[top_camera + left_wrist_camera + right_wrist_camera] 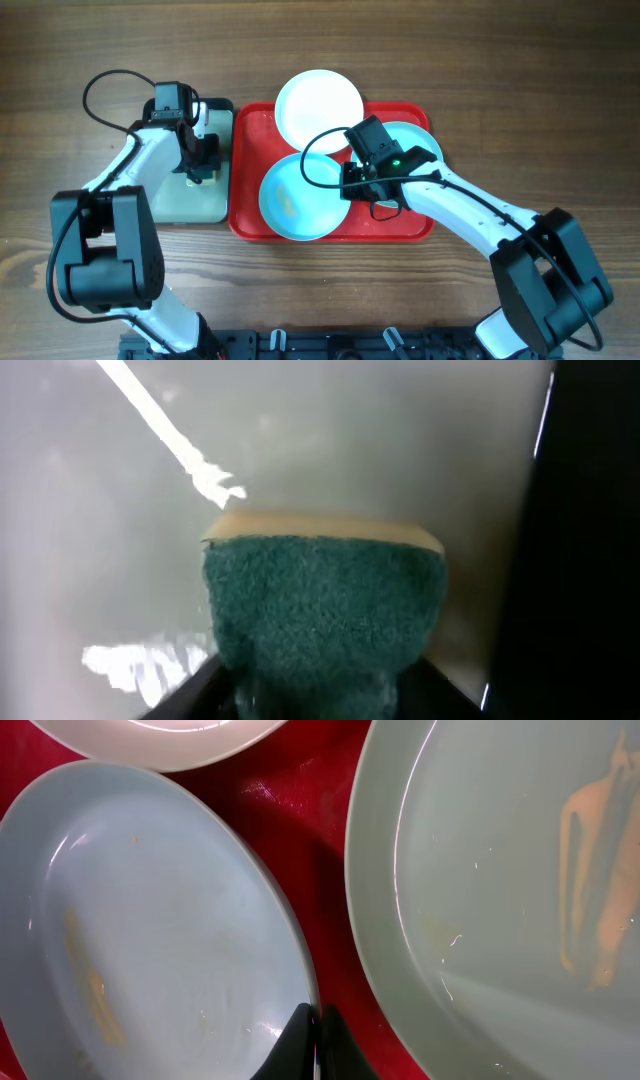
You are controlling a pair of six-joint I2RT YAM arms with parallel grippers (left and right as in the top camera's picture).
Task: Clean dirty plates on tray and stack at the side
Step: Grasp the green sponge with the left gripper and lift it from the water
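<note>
Green sponge (325, 610) sat in the down-pointing left claw (198, 165), grip unclear; right claw (318, 1042), closed, reached a blue plate (150, 920) at its rim.

Wooden table (560, 100) bearing red tray (405, 231) beside pale-green tray (170, 205).

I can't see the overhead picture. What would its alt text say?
Seen from above, a red tray holds a white plate, a left blue plate and a right blue plate partly under an arm. The right pincer is shut at the left blue plate's rim; the left pincer reaches into a small green tray.
</note>
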